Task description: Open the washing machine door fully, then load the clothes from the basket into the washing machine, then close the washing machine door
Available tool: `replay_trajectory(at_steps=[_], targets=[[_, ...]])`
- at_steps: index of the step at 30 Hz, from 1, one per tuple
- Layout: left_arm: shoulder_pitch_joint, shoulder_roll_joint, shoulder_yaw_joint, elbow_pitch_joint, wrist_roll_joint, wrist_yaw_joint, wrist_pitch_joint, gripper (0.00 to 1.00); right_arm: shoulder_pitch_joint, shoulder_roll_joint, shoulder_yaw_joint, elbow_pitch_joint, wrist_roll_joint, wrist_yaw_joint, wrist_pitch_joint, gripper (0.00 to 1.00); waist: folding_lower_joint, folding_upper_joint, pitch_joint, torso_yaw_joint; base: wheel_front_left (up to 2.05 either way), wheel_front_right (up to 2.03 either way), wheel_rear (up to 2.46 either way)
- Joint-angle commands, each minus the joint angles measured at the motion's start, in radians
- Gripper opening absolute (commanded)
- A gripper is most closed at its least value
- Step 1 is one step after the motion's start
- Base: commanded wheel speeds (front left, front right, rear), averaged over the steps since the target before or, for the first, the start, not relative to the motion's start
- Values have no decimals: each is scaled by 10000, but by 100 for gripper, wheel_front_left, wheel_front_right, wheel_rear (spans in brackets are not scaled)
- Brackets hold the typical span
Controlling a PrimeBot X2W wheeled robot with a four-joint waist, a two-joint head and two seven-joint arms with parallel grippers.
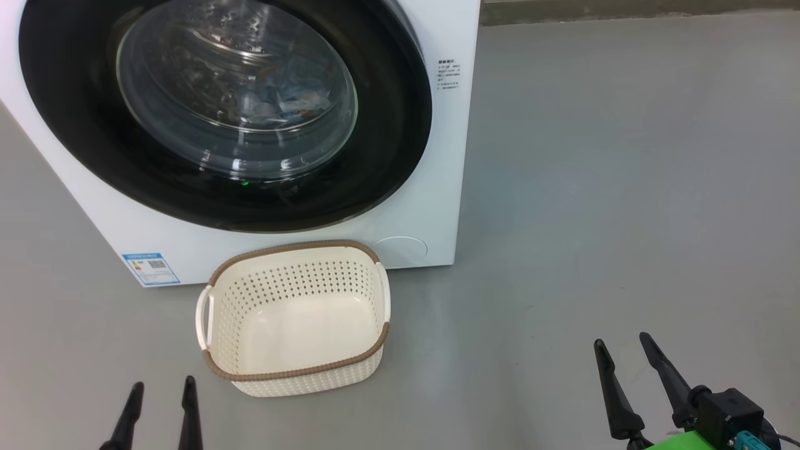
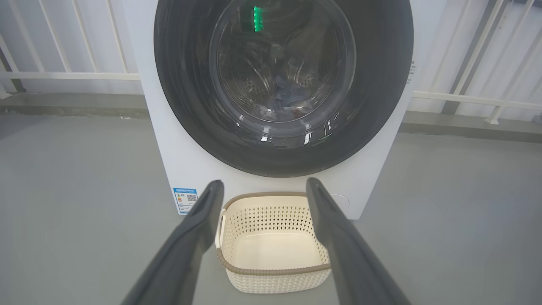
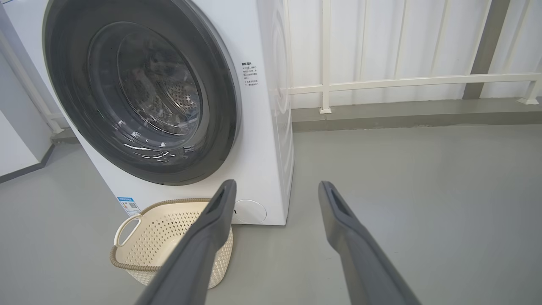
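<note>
Smooth grey floor (image 3: 423,190) spreads beneath and ahead of the right gripper (image 3: 277,184). Beyond it, a white railing (image 3: 423,82) fronts a pale wall (image 3: 381,42) above a grey kerb (image 3: 402,114).

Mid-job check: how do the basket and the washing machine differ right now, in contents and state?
The basket is empty, its cream bottom bare; the washing machine has clothes lying inside. The basket is open on top; the washing machine is shut, its door closed. The basket is small and low; the washing machine is much larger. Both stand on the grey floor.
</note>
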Motion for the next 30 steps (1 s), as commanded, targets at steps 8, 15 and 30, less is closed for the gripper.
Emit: replay_trajectory(at_steps=[8,15,30], targets=[[-37,-83,-140,294,-340,-28,80,0,-4,17,31,271,333,0,50,0,2,-1,-3,18,0,0,0],[-156,-66,-109,361,-1155,-32,288,0,-99,-31,15,342,1204,1,231,0,6,-1,-22,-2,0,0,0],[-435,-34,-47,518,-2749,-41,694,0,-316,-90,-15,488,2875,3,579,0,0,-1,-22,-43,0,0,0]])
